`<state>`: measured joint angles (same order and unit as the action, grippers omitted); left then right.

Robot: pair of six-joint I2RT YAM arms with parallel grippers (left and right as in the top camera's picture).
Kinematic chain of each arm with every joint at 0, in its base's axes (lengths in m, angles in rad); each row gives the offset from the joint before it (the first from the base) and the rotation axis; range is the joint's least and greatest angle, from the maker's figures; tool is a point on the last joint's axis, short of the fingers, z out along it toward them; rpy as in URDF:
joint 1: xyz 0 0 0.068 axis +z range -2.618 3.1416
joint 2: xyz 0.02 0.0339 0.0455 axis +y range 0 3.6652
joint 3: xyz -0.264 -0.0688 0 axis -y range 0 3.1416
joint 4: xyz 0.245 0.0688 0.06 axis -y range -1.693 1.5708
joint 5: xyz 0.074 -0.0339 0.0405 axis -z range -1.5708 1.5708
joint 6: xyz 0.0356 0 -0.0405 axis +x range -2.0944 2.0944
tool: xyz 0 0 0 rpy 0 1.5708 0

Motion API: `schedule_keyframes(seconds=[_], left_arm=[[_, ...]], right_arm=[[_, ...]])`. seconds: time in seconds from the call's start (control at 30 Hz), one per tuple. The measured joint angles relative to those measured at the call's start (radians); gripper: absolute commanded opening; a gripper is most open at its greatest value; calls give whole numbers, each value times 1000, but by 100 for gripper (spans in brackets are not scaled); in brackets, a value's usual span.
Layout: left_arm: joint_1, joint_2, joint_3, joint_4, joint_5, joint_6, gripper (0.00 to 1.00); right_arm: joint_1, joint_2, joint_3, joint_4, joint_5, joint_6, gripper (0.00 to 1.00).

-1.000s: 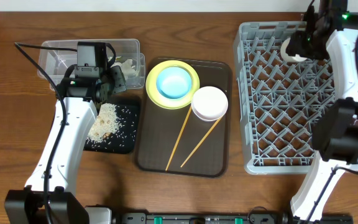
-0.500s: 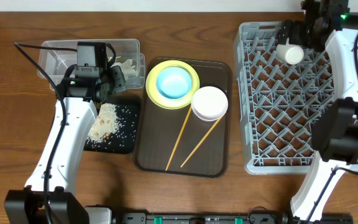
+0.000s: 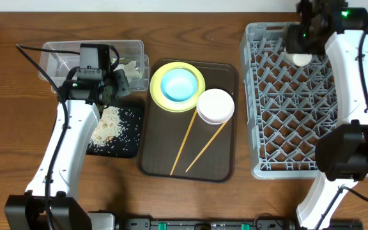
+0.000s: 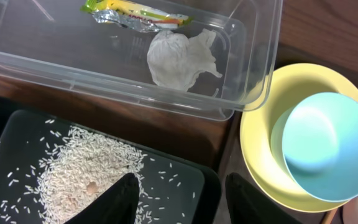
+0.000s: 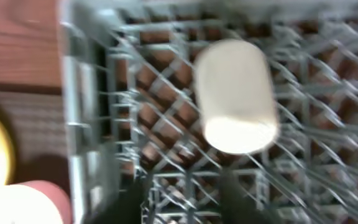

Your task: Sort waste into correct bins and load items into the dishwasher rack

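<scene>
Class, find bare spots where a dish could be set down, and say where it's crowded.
Bare: most of the dishwasher rack, nearer than the cup in its far-left corner; the serving tray's near-left part, beside the chopsticks. Crowded: the tray's far end, where yellow plate, blue bowl and white bowl sit.

Dark-brown serving tray [image 3: 219, 160]: rectangular, rounded corners, raised rim, flat at mid-worktop. Wooden worktop [image 3: 5, 140]: brown, grained, showing left of tray, in front of tray, behind tray. Pale strip [image 3: 171, 5]: beyond tray, along worktop's far edge.
</scene>
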<state>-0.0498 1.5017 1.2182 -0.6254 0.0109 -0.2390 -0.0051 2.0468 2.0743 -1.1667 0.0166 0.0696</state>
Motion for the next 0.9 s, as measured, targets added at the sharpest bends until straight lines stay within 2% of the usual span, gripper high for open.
schedule_keyframes(seconds=[0.23, 0.53, 0.9], left_arm=[[0, 0, 0, 0, 0, 0, 48], [0, 0, 0, 0, -2, 0, 49], [0, 0, 0, 0, -4, 0, 49]], right_arm=[[-7, 0, -21, -37, 71, 30, 1], [-7, 2, -228, 128, 87, 34, 1], [-8, 3, -266, 251, 91, 34, 1]])
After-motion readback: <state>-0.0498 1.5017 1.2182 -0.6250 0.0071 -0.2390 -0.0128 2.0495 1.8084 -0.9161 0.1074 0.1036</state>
